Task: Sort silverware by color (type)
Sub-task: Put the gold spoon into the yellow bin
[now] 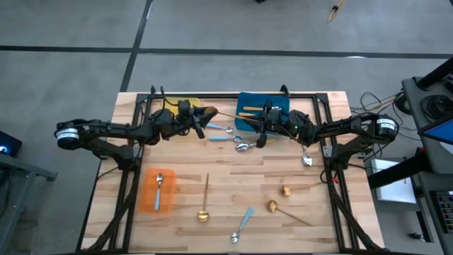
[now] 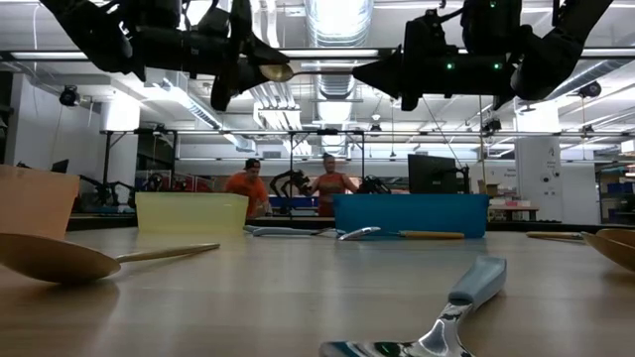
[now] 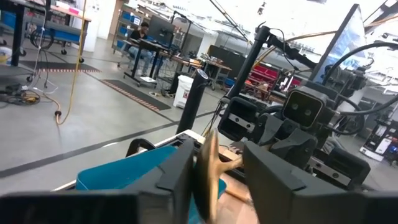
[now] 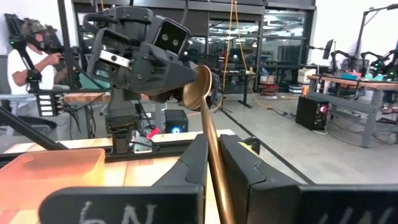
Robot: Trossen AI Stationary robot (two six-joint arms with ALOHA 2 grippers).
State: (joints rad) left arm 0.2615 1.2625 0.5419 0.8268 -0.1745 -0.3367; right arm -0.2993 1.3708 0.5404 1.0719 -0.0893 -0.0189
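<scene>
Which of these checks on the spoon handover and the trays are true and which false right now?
1. The right end effector is shut on the held spoon by its handle, above the table. True.
2. The orange tray is empty. False: one spoon lies in it.
3. Three gold spoons lie on the table. True.
4. The yellow tray stands on the right arm's side of the blue tray. False: it is on the left arm's side.
5. The left end effector is down beside the orange tray. False: it is raised near the yellow tray, open around the held spoon's bowl.
</scene>
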